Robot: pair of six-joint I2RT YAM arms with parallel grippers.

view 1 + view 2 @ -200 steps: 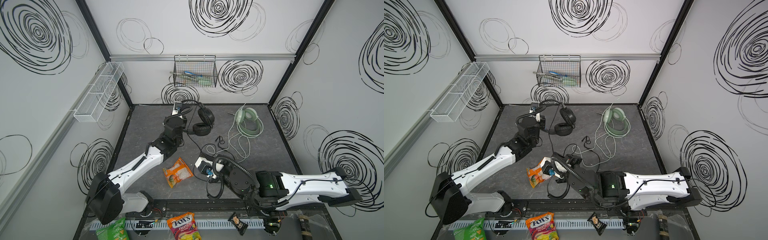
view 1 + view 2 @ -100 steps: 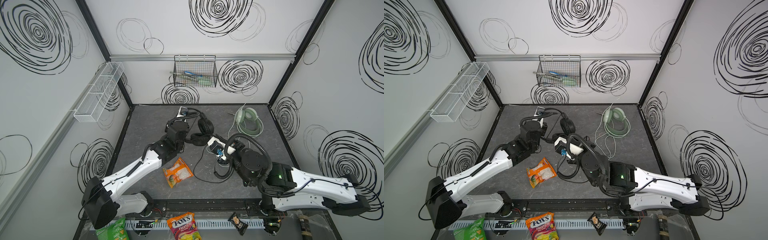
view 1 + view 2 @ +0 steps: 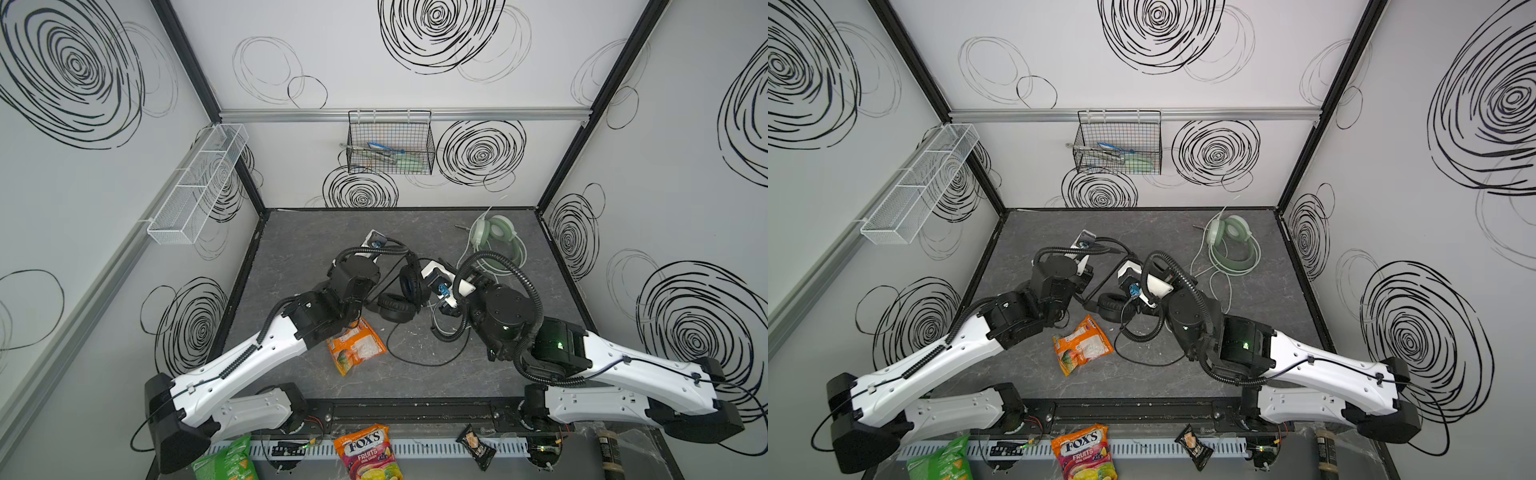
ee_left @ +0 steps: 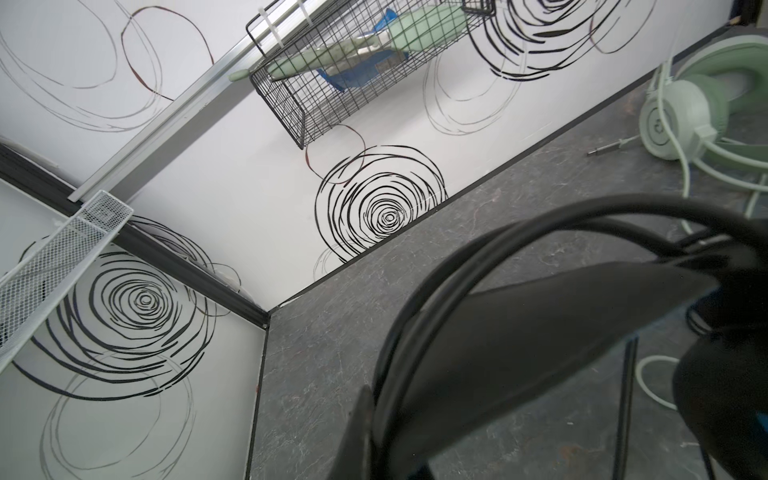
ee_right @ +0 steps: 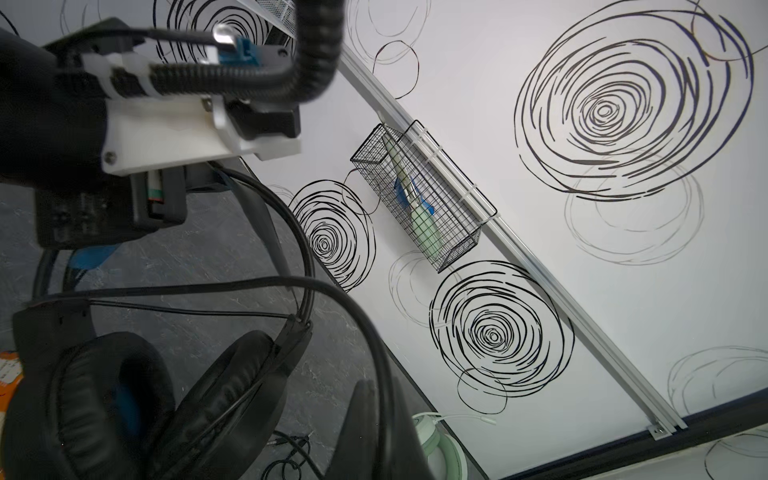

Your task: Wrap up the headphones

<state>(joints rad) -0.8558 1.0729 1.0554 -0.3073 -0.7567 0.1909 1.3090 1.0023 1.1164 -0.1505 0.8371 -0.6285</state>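
Held up above the bench (image 3: 311, 249), the black headset (image 3: 409, 282) is clamped by its band in the left fingers (image 4: 359, 428), while the right fingers (image 5: 359, 424) are clenched on its black cable (image 3: 419, 365). The mint-green headset (image 3: 498, 235) lies apart, near the back wall.

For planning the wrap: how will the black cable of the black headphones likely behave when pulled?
Probably floppy: the black cable lies in loose curves on the table. Likely light, as it looks thin, so it should follow a pull easily. It may snag, since it runs close by the black headphones and the orange packet.
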